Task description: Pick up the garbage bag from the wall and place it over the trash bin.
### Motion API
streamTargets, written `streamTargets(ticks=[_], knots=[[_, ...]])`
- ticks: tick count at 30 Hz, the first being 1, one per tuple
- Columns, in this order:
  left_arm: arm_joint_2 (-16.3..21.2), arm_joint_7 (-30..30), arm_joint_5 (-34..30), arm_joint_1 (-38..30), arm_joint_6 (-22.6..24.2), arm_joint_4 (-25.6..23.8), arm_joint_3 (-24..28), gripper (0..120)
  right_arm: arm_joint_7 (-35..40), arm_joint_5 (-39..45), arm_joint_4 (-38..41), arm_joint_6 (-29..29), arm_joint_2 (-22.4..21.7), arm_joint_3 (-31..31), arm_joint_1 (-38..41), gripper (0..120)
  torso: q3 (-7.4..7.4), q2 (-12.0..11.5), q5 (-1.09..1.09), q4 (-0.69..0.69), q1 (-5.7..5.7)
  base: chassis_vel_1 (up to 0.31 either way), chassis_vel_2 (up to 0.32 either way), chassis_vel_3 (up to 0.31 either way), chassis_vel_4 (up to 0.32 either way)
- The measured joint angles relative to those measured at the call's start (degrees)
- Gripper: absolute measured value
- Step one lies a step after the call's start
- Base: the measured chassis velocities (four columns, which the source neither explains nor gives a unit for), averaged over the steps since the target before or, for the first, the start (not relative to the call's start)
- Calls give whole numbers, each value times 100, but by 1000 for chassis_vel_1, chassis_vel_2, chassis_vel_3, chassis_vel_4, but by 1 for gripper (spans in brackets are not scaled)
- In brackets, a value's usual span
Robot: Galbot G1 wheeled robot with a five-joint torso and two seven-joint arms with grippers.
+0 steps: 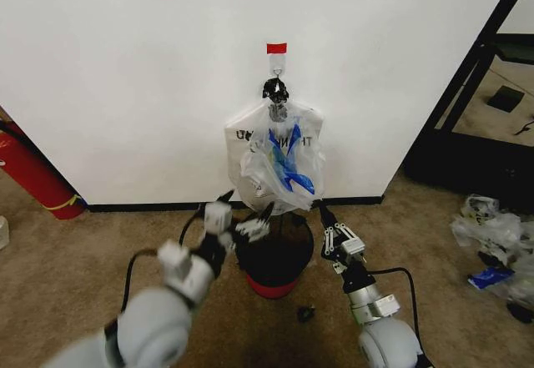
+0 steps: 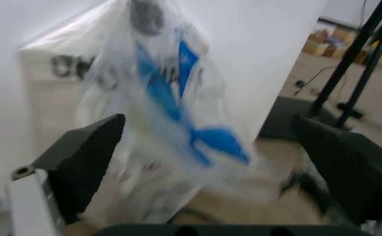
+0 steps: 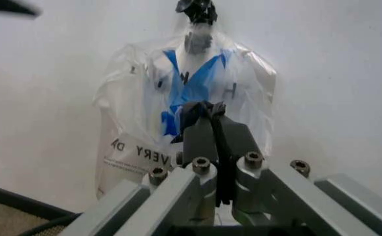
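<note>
The garbage bag (image 1: 279, 155), thin white plastic with blue patches and black lettering, hangs from a small hook under a red tape strip (image 1: 276, 48) on the white wall (image 1: 125, 76). Directly below it stands the trash bin (image 1: 275, 258), black mesh with a red base. My left gripper (image 1: 247, 204) is open level with the bag's lower part, above the bin's rim. In the left wrist view the fingers (image 2: 86, 157) spread wide either side of the bag (image 2: 164, 103). My right gripper (image 1: 319, 208) is shut beside the bag's lower right corner. Its closed fingers (image 3: 210, 123) point at the bag (image 3: 191, 83).
A long red cylinder (image 1: 33, 172) leans at the left against the wall. A black frame (image 1: 467, 93) stands at the right, with a heap of clear plastic wrappers (image 1: 492, 234) on the carpet near it. A small dark object (image 1: 306, 312) lies in front of the bin.
</note>
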Motion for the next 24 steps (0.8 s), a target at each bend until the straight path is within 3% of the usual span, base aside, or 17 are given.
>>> streamTargets(ticks=[2, 6, 10, 14, 24], knots=[[-126, -222, -804, -731, 101, 235, 208, 95, 5, -51, -11, 31, 53, 15, -31, 0, 0, 0, 1, 2, 0, 0, 0, 0, 0], [-649, -784, -1973, -1492, 186, 770, 397, 93, 12, -171, -32, 103, 90, 81, -75, 0, 0, 0, 0, 2, 0, 0, 0, 0, 0], [-995, -1078, -2370, -1673, 177, 1015, 449, 89, 41, -184, -38, 114, 94, 123, -106, 0, 0, 0, 0, 2, 0, 0, 0, 0, 0], [-1504, -1353, -2678, -1788, 84, 1343, 510, 77, 60, -197, -64, 138, 109, 194, -139, 0, -1, 0, 1, 2, 0, 0, 0, 0, 0], [-2266, -1524, -2688, -1887, -142, 1863, 492, 70, 84, -201, -75, 164, 152, 234, -175, 0, -1, 0, 0, 2, -1, 0, 0, 0, 0]])
